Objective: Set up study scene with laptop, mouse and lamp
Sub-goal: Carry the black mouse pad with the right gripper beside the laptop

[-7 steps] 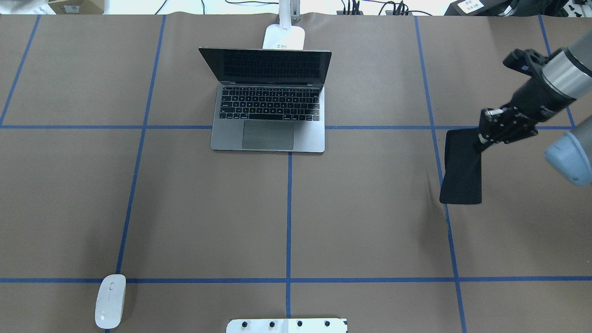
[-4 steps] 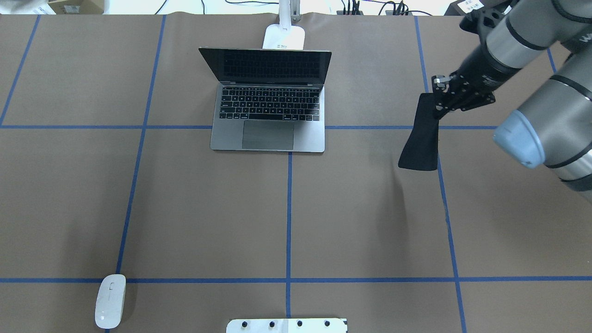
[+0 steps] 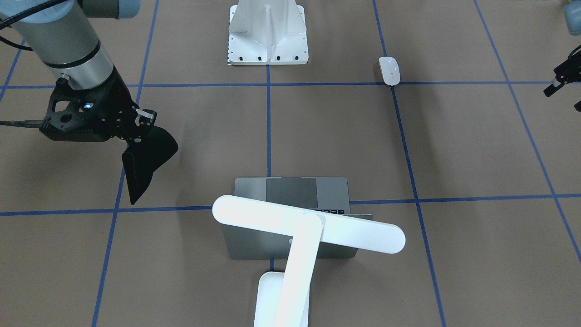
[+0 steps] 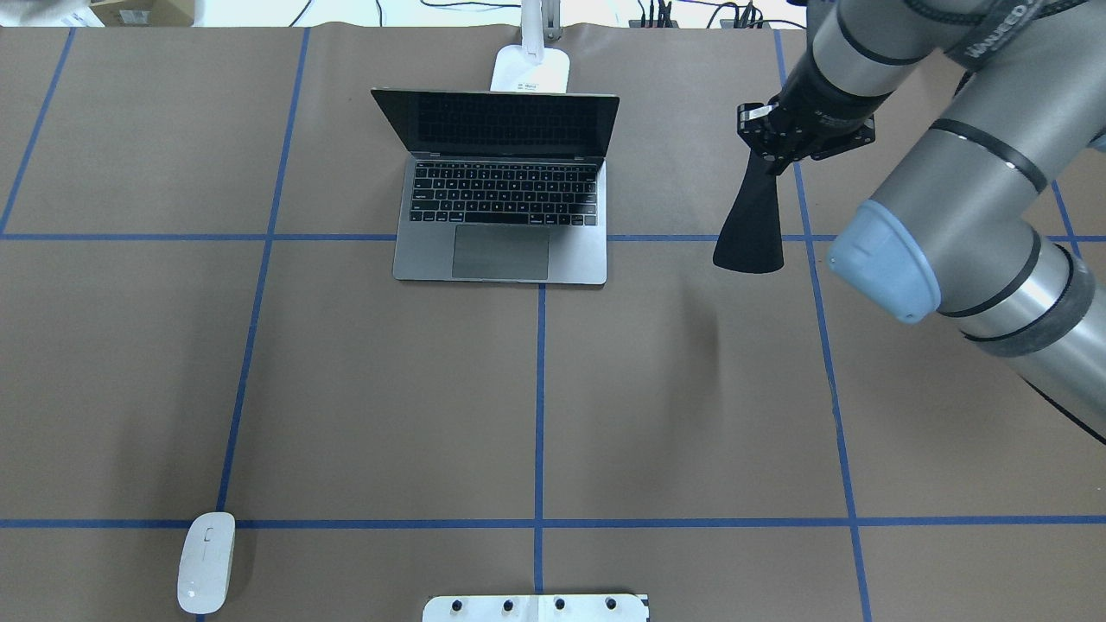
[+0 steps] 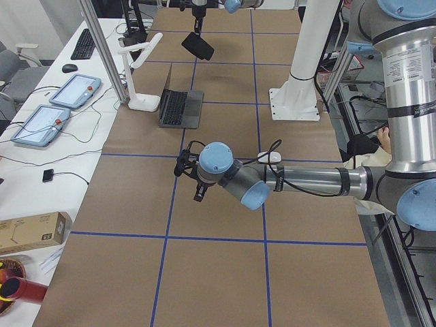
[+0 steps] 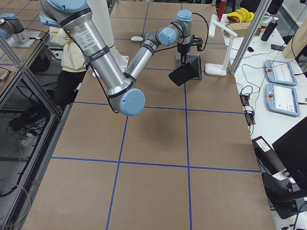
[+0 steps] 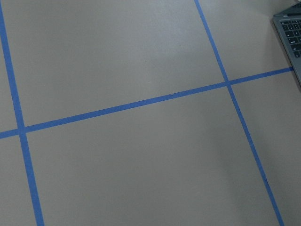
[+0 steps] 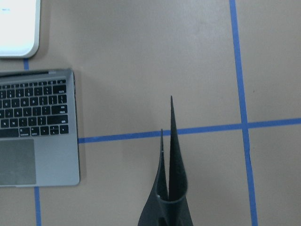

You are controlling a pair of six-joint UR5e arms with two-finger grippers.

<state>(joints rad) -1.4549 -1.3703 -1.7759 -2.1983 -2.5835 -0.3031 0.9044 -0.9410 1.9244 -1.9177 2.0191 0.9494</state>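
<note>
The laptop (image 4: 501,194) stands open at the far middle of the table, its keys toward the robot. Right behind it rises the white lamp (image 3: 308,225), whose base (image 4: 531,69) sits at the table's far edge. Far from both, the small white mouse (image 4: 206,561) lies at the near left on a blue tape line. My right gripper (image 4: 772,160) is shut on the top of a thin black mat (image 4: 750,233), which hangs folded above the table to the laptop's right. My left gripper (image 3: 559,81) is open.
A white ribbed pedestal (image 3: 268,32) with bolt holes stands at the near middle edge. Blue tape lines grid the brown table cover. A person (image 6: 67,52) stands beside the table behind the robot. Tablets (image 5: 71,92) and cables lie on a side desk.
My right arm has swung the hanging black mat farther from the robot and to the left, from the right edge toward the laptop's right side. Laptop, lamp and mouse have not moved.
</note>
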